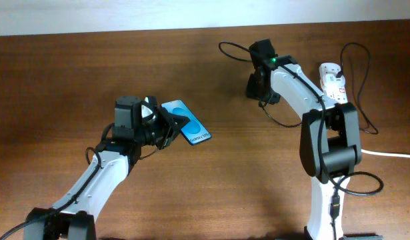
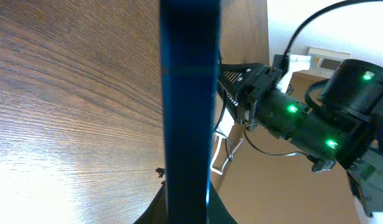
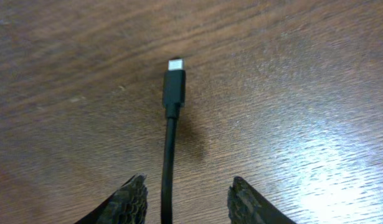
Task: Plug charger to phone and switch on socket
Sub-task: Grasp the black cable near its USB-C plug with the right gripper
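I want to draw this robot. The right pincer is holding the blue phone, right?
Not quite. It's the left pincer that is holding the blue phone. The overhead view shows it.

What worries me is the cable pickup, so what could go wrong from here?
1. The right tool straddles the charger off-centre, behind its plug; closing may grip it skewed and let the tip droop.
2. The left tool holds the phone by one long side only; pushing the plug in could shift or tilt it.
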### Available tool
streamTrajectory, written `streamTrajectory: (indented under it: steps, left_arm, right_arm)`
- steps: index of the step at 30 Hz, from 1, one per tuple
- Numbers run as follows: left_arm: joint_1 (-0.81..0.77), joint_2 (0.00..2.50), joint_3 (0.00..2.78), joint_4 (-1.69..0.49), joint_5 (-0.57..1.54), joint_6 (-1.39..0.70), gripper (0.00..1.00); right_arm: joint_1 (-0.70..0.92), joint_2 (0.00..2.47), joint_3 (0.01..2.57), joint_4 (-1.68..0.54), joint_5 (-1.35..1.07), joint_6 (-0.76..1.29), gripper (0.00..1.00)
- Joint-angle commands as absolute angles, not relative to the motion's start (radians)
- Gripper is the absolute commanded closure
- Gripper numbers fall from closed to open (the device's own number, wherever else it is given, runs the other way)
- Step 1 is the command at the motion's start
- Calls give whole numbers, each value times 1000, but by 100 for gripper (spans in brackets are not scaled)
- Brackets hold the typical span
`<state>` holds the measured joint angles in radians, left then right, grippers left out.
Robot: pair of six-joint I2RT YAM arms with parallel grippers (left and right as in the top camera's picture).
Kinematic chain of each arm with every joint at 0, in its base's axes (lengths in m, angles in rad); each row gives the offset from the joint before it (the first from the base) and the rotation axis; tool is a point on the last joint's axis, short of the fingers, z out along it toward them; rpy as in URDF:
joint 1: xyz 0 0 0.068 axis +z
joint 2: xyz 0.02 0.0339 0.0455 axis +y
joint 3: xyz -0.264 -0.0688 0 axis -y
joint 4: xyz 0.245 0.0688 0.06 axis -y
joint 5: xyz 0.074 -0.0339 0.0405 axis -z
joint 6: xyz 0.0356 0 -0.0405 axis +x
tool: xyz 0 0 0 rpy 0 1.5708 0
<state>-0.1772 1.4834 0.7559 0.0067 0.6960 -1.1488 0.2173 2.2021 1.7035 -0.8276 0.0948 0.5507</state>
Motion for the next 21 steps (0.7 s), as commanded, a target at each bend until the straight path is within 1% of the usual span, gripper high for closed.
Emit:
streamTrajectory:
  steps: [1, 3, 6, 9, 12, 14, 17, 18, 21]
  left_arm:
    - [-174, 1479, 765, 14, 715, -1154, 100]
    - [-174, 1479, 765, 14, 715, -1154, 100]
    - [-174, 1479, 765, 14, 714, -1154, 100]
    - [-174, 1479, 765, 14, 714, -1153, 100]
    - [-174, 1479, 765, 13, 715, -1153, 100]
    - [-174, 1479, 765, 13, 716, -1153, 100]
    - [-174, 1479, 765, 10, 715, -1150, 100]
    - [-174, 1479, 765, 6, 719, -1150, 100]
    - [-174, 1479, 765, -1, 715, -1129, 100]
  right_arm:
    - [216, 2227, 1705, -846, 82, 554, 71]
    - [220, 2227, 1705, -892, 82, 554, 84]
    - [245, 2227, 1705, -958, 83, 553, 87]
    - [313, 2228, 1705, -1035, 85, 554, 87]
    - [368, 2230, 1689, -1052, 116, 554, 87]
    - [408, 2230, 1647, -1047, 125, 554, 84]
    - [427, 2230, 1625, -1024, 139, 554, 70]
    - [425, 2230, 1627, -1024, 139, 554, 68]
    - [405, 2230, 1629, -1021, 139, 554, 57]
